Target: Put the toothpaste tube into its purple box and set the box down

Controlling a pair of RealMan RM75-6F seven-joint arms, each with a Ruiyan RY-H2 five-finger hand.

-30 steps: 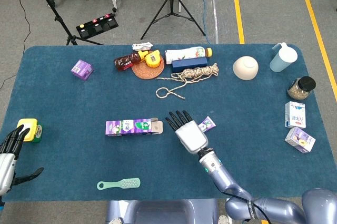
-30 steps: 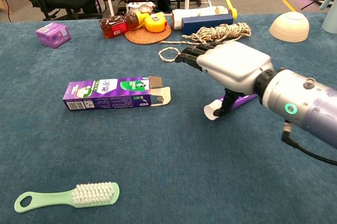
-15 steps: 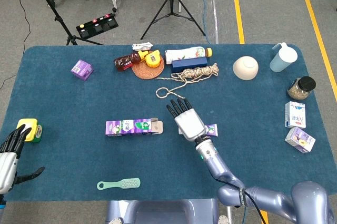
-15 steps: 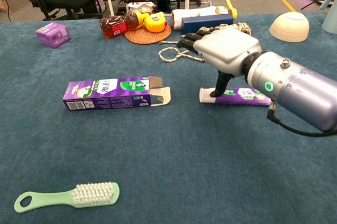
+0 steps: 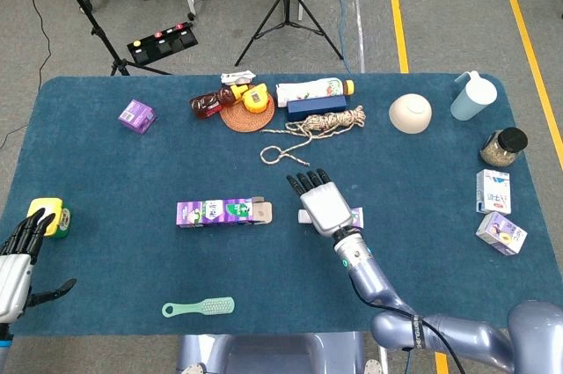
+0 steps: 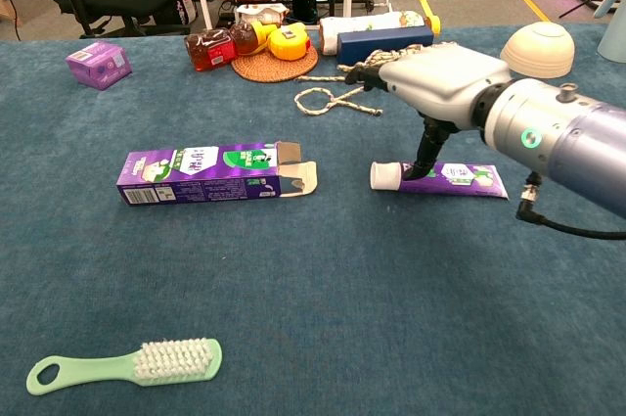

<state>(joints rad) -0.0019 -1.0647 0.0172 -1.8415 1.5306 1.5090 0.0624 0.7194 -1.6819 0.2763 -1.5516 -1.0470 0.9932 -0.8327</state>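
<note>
The purple toothpaste box (image 5: 223,212) (image 6: 210,173) lies flat at mid-table, its open flap end pointing right. The toothpaste tube (image 6: 445,177) lies flat to its right, white cap (image 6: 384,175) toward the box; in the head view only its ends (image 5: 355,215) show under the hand. My right hand (image 5: 321,202) (image 6: 440,83) hovers over the tube with fingers stretched forward, and its thumb (image 6: 426,152) reaches down onto the tube near the cap. My left hand (image 5: 18,260) is open at the table's left front edge, holding nothing.
A green brush (image 5: 198,308) (image 6: 127,362) lies near the front edge. A rope (image 5: 308,132) lies just beyond my right hand, with bottles and a blue box behind it. A yellow-green block (image 5: 46,216) sits beside my left hand. A bowl (image 5: 410,113), jar and cartons stand at the right.
The tube went from tilted under my right hand to lying flat with its cap toward the box. The right hand shifted slightly right and farther back. The left hand barely moved.
</note>
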